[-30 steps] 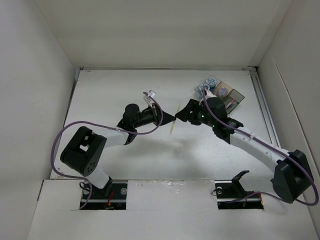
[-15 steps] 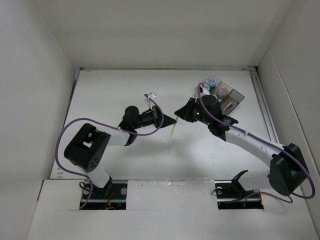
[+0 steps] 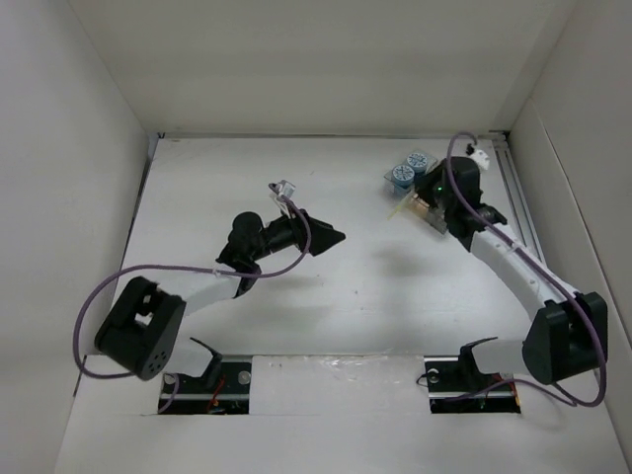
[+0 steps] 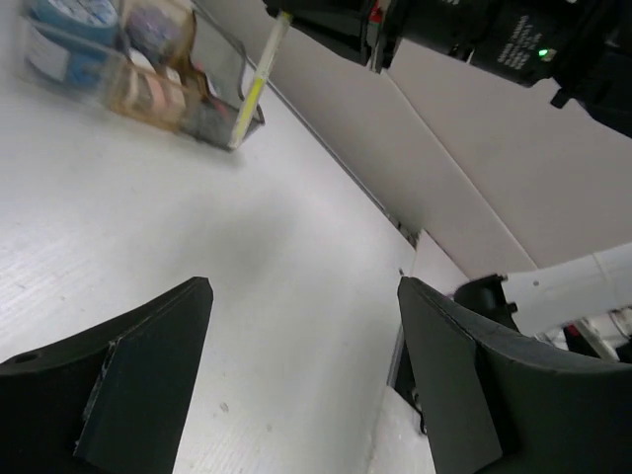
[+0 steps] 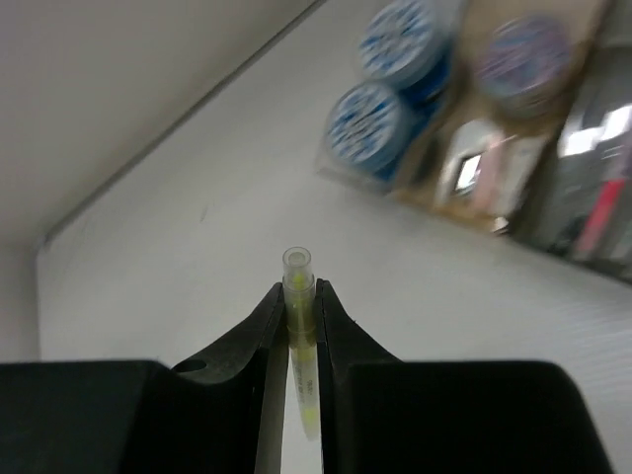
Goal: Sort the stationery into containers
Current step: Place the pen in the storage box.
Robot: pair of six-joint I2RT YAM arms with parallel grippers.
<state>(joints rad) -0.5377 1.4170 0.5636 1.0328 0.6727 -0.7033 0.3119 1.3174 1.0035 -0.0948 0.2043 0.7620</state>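
Now, seen from above, the yellow pen [image 3: 400,210] has been handed over and carried from the middle of the counter [image 3: 237,168] to 1 o'clock, beside the tape rolls [image 3: 403,175]. From the left wrist, the left jaws are seen wide open and empty, and the pen tip is near the corner of the tray [image 4: 212,118] at 11 o'clock. From the right wrist, the pen is pinched in the nearly closed right jaws, so only the lowering into a compartment seems left.

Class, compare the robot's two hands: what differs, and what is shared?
The left hand is open and empty; the right hand is shut on a yellow pen. The left hand is mid-table; the right hand is by the organizer tray. Both are black and two-fingered.
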